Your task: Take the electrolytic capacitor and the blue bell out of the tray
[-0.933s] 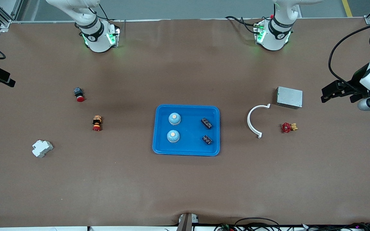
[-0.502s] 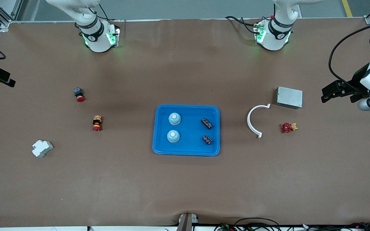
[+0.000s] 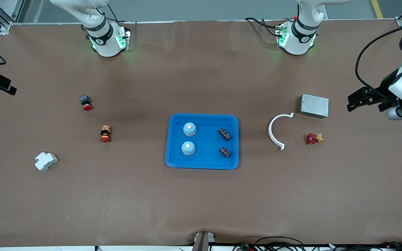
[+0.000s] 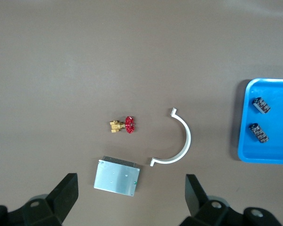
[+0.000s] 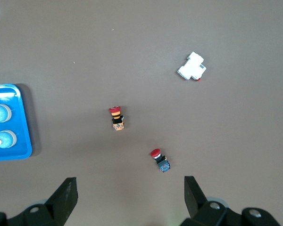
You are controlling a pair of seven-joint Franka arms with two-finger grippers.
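front view: brown table [image 3: 201, 202], tray [image 3: 202, 164] mid-table, open surface around it; left gripper [image 4: 132, 197] and right gripper [image 5: 129, 197] both spread wide.

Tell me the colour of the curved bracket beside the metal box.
White; the curved bracket shows best in the left wrist view.

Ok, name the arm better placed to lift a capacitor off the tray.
Probably right: the capacitors lie at the tray's end toward the right arm, and the open right gripper already sees them.
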